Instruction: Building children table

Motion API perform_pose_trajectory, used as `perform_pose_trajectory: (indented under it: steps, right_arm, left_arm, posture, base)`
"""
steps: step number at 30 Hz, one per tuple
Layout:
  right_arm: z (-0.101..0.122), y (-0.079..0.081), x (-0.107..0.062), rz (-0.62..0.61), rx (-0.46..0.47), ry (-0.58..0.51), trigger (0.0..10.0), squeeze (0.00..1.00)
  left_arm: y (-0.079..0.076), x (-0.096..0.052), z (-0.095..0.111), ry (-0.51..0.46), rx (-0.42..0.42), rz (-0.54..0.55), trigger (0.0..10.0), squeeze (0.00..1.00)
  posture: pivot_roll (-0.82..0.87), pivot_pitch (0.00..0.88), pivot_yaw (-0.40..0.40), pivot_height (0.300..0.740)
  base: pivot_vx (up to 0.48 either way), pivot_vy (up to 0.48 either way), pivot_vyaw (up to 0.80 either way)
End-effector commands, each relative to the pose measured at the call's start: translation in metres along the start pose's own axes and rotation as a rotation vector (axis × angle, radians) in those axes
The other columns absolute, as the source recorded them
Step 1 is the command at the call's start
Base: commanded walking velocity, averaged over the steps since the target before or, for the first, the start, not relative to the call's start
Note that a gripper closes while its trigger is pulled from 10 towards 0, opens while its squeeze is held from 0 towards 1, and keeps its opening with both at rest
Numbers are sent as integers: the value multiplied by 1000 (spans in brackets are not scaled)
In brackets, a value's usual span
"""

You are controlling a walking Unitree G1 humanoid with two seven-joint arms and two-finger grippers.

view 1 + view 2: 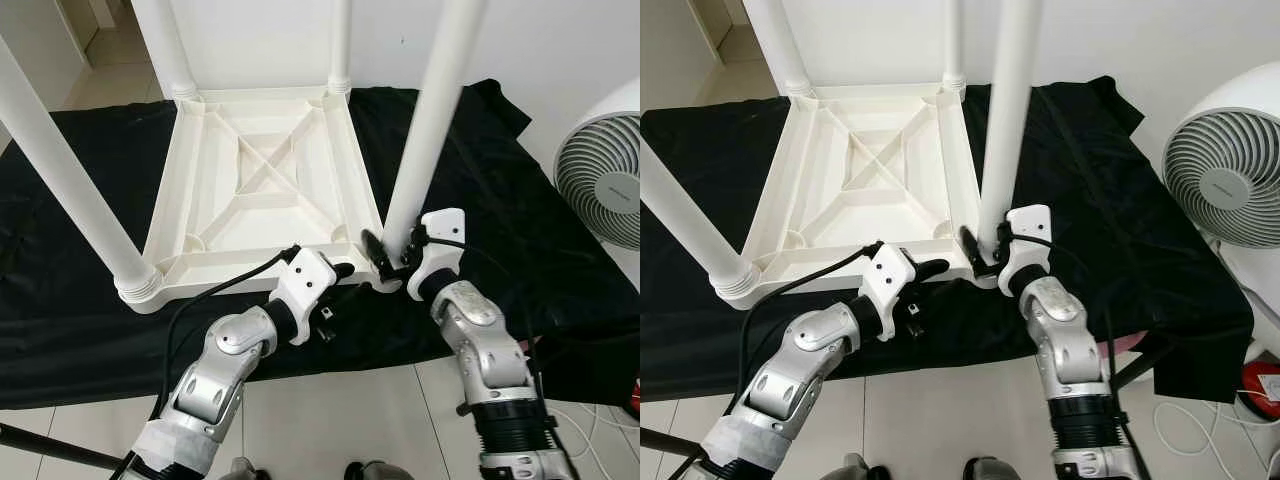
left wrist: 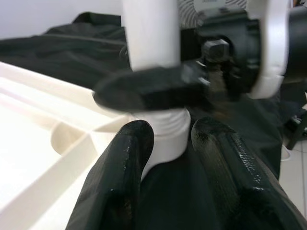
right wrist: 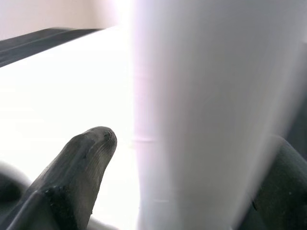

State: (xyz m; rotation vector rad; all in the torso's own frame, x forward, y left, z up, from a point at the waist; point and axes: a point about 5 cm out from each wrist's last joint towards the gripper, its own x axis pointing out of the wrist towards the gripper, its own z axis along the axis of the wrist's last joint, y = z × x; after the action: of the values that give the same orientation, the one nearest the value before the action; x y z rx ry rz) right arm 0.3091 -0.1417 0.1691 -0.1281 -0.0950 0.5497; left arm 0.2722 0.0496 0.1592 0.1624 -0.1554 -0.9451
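Both grippers are meeting at frame centre: right gripper open around the table leg, left gripper open beside the upturned table; fan at right.

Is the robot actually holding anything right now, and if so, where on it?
No. The right gripper is open around the near right table leg low down, just above its socket in the upturned table top. The left gripper holds nothing.

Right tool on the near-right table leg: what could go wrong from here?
1. The right tool is open around the long white plastic leg low at its base; the tall leg could lean and bind in the socket of the upturned white plastic tabletop.
2. The left tool sits close by; the tools could collide.
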Motion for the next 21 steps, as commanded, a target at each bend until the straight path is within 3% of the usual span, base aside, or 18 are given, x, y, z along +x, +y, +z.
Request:
perform_pose_trajectory:
  steps: [1, 8, 11, 12, 14, 15, 17, 18, 21]
  right_arm:
    - [2, 6, 2, 133, -33, -24, 10000, 0]
    - [-2, 1, 7, 282, -102, -3, 10000, 0]
    - [-6, 0, 11, 331, -119, 25, 9373, 0]
    - [-8, -1, 12, 353, -130, 38, 6941, 0]
    - [-8, -1, 12, 353, -130, 38, 6941, 0]
    - [-10, -2, 12, 371, -136, 49, 5725, 0]
    - [-10, -2, 12, 371, -136, 49, 5725, 0]
    - [-16, -5, 11, 390, -143, 75, 4784, 0]
    - [-26, -11, 8, 401, -143, 116, 5451, 0]
  left_arm:
    - [1, 0, -4, 13, 0, 10, 10000, 0]
    - [1, 3, -3, 6, 3, -1, 10000, 0]
    - [1, 5, -2, 4, 6, -4, 10000, 0]
    - [1, 5, -2, 2, 7, -4, 10000, 0]
    - [1, 5, -2, 2, 7, -4, 10000, 0]
    - [1, 5, -2, 1, 7, -4, 10000, 0]
    - [1, 5, -2, 1, 7, -4, 10000, 0]
    - [1, 5, -2, 1, 4, -6, 10000, 0]
    - [-1, 1, -5, 14, -2, -15, 10000, 0]
  posture:
    - [-142, 66, 46, 740]
    - [-151, 51, 56, 740]
    - [-146, 47, 55, 740]
    - [-146, 47, 55, 740]
    - [-146, 47, 55, 740]
    - [-146, 46, 56, 740]
    - [-146, 46, 56, 740]
    - [-146, 44, 56, 740]
    - [-146, 44, 56, 740]
  base:
    - [0, 0, 0]
    - [0, 0, 0]
    - [0, 0, 0]
    - [0, 0, 0]
    - [0, 0, 0]
    - [0, 0, 0]
    - [0, 0, 0]
    - [0, 0, 0]
    - [0, 0, 0]
